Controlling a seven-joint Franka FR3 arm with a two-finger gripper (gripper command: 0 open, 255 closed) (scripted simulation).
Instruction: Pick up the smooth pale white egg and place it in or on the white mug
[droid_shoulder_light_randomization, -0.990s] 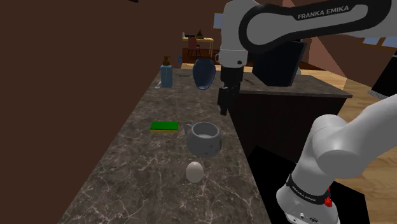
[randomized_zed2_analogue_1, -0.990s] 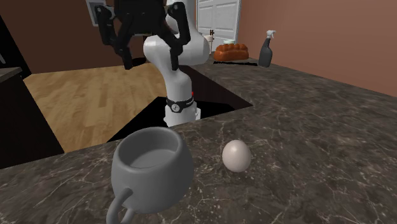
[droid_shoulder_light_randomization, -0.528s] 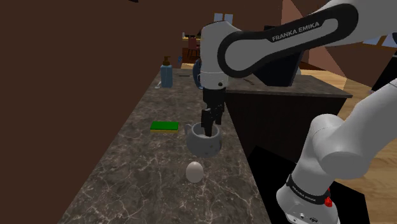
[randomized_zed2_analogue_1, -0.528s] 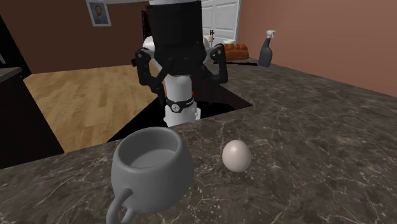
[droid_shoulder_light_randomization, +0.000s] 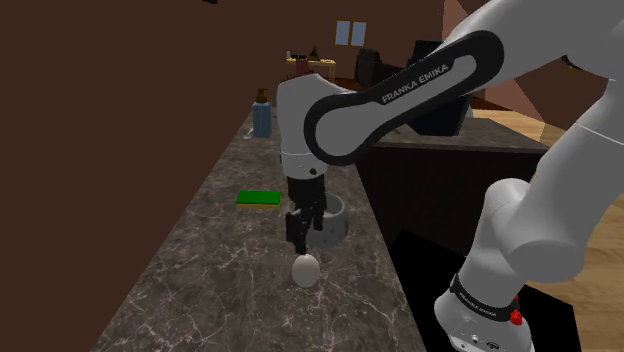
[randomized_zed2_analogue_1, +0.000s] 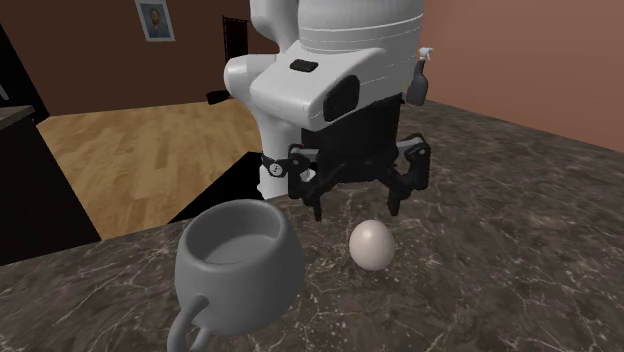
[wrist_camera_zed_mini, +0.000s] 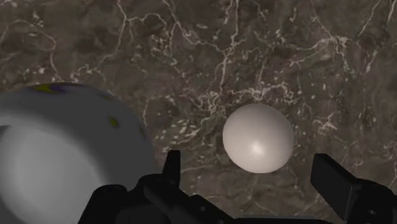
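A pale white egg (droid_shoulder_light_randomization: 306, 269) (randomized_zed2_analogue_1: 371, 245) (wrist_camera_zed_mini: 258, 137) lies on the dark marble counter (droid_shoulder_light_randomization: 200, 270), close beside a grey-white mug (droid_shoulder_light_randomization: 337, 220) (randomized_zed2_analogue_1: 240, 262) (wrist_camera_zed_mini: 63, 153) that stands upright and empty. My black gripper (droid_shoulder_light_randomization: 298, 238) (randomized_zed2_analogue_1: 357, 210) (wrist_camera_zed_mini: 252, 164) hangs open just above the egg. Its fingers (randomized_zed2_analogue_1: 320, 205) stand apart on either side of the egg and touch nothing. In the shoulder view the arm hides part of the mug.
A green flat sponge (droid_shoulder_light_randomization: 259, 198) lies farther along the counter, and a blue bottle (droid_shoulder_light_randomization: 261, 113) stands beyond it. A spray bottle (randomized_zed2_analogue_1: 417, 80) stands at the far counter end. The counter's edge drops off toward my stand (droid_shoulder_light_randomization: 480, 300).
The gripper came from high beyond the mug, passed over the mug and dropped to just above the egg. It stayed open. Egg and mug have not moved.
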